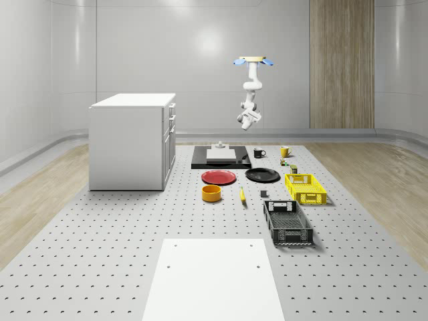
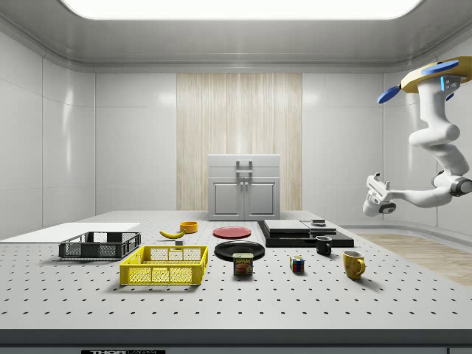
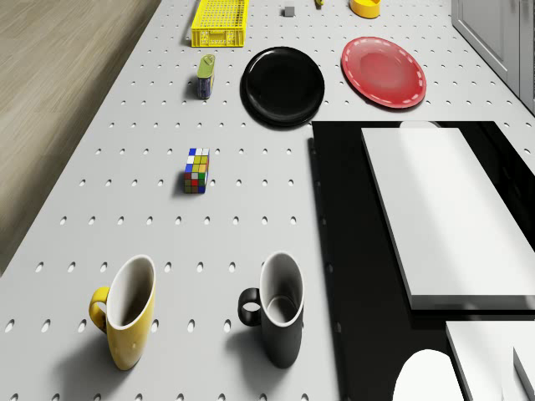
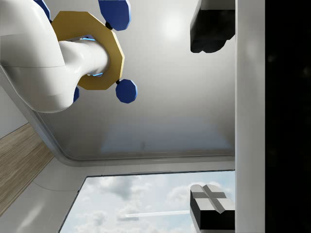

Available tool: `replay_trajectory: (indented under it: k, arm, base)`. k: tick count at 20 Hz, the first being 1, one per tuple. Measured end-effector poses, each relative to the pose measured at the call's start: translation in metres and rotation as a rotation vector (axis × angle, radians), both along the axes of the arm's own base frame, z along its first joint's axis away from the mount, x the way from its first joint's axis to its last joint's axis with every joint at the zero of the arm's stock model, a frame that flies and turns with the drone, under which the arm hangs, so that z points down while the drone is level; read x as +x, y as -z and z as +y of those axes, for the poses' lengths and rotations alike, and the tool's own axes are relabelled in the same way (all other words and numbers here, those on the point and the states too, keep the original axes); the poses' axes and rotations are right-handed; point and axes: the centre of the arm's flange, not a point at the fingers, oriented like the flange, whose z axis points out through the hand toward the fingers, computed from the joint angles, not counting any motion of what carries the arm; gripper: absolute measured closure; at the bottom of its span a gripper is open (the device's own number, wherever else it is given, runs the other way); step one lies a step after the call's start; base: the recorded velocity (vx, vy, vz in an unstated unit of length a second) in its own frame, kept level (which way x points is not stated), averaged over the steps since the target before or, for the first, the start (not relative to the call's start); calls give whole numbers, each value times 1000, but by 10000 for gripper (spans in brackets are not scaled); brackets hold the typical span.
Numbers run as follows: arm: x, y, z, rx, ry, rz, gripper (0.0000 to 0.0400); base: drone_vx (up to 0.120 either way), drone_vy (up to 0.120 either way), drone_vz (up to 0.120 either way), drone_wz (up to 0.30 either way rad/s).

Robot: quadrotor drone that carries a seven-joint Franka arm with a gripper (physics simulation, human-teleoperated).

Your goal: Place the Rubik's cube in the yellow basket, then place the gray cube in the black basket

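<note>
Overall, your perforated table offered wide bare room on the whole-scene view's left and near side, beside the white cabinet. Your drone hovered high beyond the table's far end, near the room's back wall, with the arm bent down below it. The gripper hung in open air well above the black slab, touching nothing. In the wrist view two dark fingertips stood apart with clear space between them, so I recorded the jaws as spread and holding nothing.

You had the black basket nearest the camera in the whole-scene view, its long axis running away from the viewer, and the yellow basket just beyond it, aligned the same way. The black plate and red plate lay side by side between the slab and the baskets.

The Rubik's cube rested flat on the table, near the table's edge, between the yellow mug and the can. It showed mixed coloured squares; being a cube, it had no long axis. The gray cube sat small beside the yellow basket, apart from it.
</note>
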Motion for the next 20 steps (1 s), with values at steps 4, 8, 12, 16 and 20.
replay_trajectory:
  k: [4,8,12,16,20]
  arm:
    - [1,44,31,-544,18,-1,0]
    - [4,111,30,-1227,43,0,0]
    - [5,155,-2,-1791,63,1,0]
    - [5,171,-31,-2124,72,3,0]
    - [5,176,-47,-2295,73,4,0]
  base:
    - [120,120,0,0]
    - [120,120,0,0]
    - [120,120,0,0]
    - [120,120,0,0]
    - [120,20,-60,0]
